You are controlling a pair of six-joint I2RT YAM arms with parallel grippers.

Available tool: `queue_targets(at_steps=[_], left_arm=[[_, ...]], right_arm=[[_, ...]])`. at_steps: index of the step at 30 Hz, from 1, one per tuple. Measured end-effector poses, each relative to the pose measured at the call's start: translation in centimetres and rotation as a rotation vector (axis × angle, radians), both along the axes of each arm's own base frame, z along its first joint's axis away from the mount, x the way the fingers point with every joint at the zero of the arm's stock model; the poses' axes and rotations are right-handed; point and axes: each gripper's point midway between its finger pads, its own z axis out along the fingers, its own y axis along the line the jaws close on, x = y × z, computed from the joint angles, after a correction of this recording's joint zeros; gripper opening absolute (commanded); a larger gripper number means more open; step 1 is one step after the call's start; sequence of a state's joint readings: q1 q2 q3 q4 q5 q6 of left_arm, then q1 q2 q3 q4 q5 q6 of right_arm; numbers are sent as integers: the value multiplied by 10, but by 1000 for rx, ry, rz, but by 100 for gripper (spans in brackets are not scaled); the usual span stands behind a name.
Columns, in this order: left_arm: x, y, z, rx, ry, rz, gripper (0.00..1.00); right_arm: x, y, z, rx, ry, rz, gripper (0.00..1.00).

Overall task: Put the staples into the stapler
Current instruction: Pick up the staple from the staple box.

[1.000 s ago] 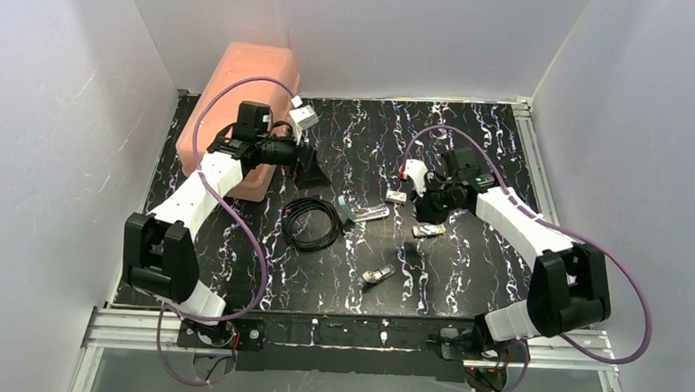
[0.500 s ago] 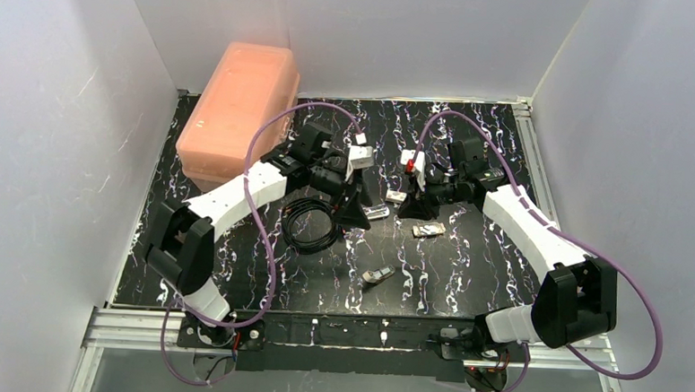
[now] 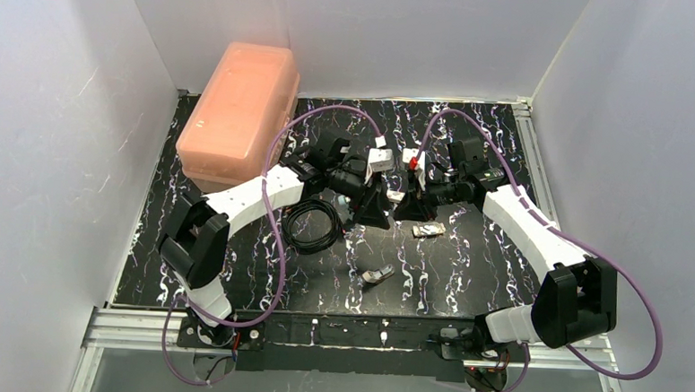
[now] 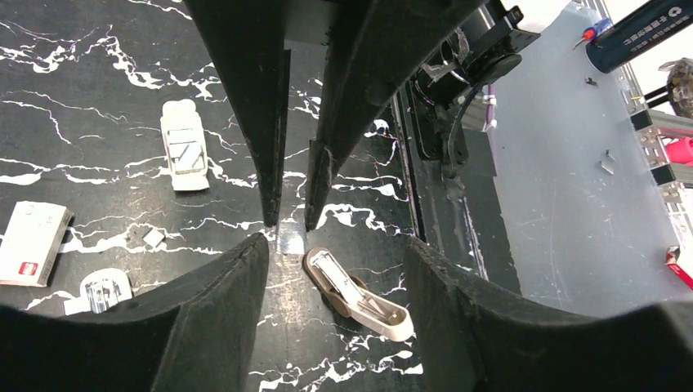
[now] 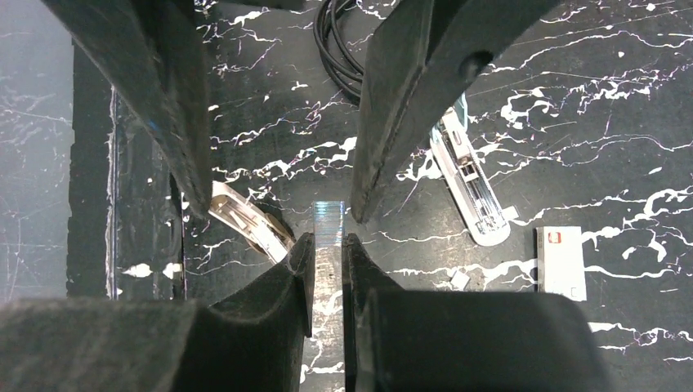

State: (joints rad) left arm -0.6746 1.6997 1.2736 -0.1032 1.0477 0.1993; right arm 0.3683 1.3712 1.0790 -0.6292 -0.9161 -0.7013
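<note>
Right gripper (image 5: 328, 245): clenched on the staples (image 5: 329, 222), a thin silvery strip held above the desk (image 5: 588, 114).
Left gripper (image 4: 333, 253): released, fingers spread either side of the strip's free end.
Stapler (image 5: 467, 184): lay opened on the desk, between the coiled black cable (image 5: 339, 49) and the white box (image 5: 562, 261).

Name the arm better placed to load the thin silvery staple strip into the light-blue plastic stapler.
Probably right. The right gripper is clamped on the thin silvery staple strip; the left gripper stands open around its tip, gripping nothing. The light-blue plastic stapler lies open nearby.
</note>
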Motion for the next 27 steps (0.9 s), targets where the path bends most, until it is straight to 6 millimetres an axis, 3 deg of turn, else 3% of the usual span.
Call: queue_targets(at_steps=[4,27], left_arm=[[3,-5,-6,9,4,11,48],[10,-9,-8,6,-13,35,27]], right_arm=[[-1,1,1,7,8,2,13],[-4,1,-2,7,31,-1,14]])
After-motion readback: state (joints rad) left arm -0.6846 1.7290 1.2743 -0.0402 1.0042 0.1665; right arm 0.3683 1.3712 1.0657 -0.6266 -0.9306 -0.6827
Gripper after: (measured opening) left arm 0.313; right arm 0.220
